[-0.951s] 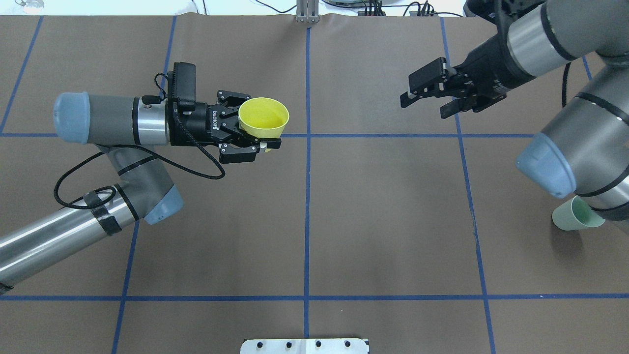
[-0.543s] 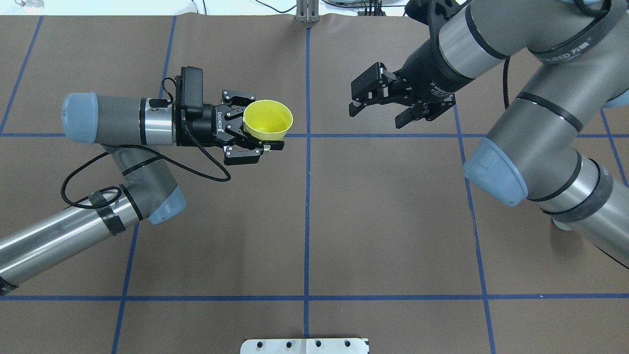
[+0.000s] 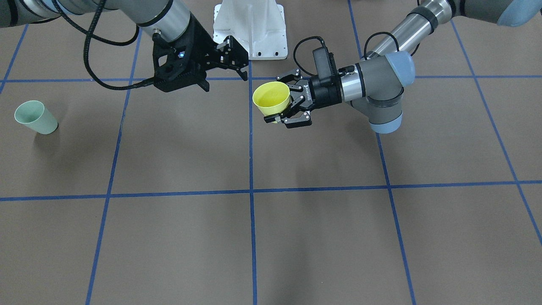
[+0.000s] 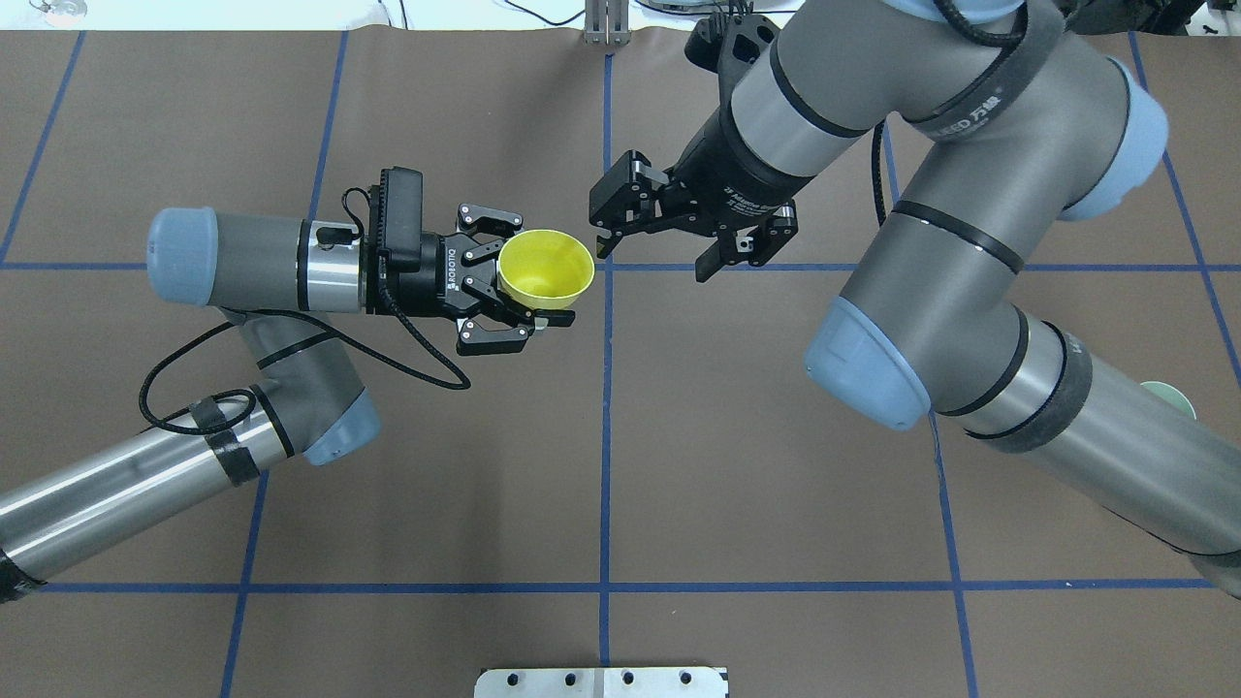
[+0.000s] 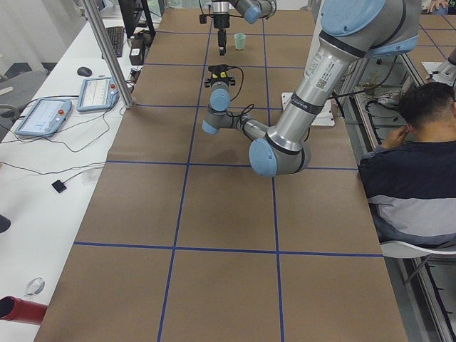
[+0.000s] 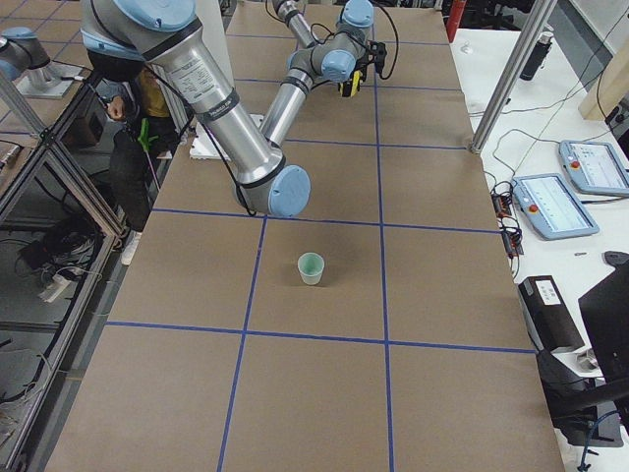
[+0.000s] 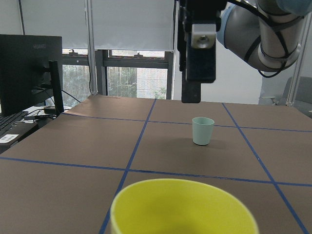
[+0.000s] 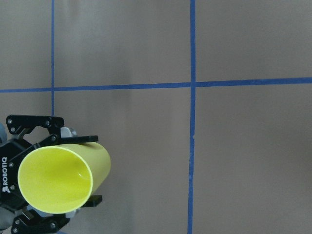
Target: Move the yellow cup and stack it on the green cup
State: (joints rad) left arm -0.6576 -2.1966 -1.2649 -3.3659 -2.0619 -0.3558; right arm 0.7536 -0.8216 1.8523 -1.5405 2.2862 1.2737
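Observation:
The yellow cup (image 4: pixel 545 270) is held above the table, its mouth turned up and toward the right arm. My left gripper (image 4: pixel 539 283) is shut on its lower wall; both also show in the front view, cup (image 3: pixel 272 98) and gripper (image 3: pixel 280 108). My right gripper (image 4: pixel 655 250) is open and empty, just right of the cup's rim and apart from it. The green cup (image 3: pixel 34 117) stands upright far out on the robot's right. In the overhead view only a sliver of it (image 4: pixel 1174 396) shows behind the right arm. The right wrist view looks down on the yellow cup (image 8: pixel 63 178).
A white mounting plate (image 3: pixel 250 29) sits at the table's robot-side edge. Blue tape lines (image 4: pixel 606 427) grid the brown table cover. A seated person (image 5: pixel 417 171) is beside the table. Control tablets (image 6: pixel 555 205) lie on side benches.
My right arm has swung left across the table, bringing its open gripper close to the yellow cup and covering the green cup from overhead. My left gripper has carried the cup slightly rightward.

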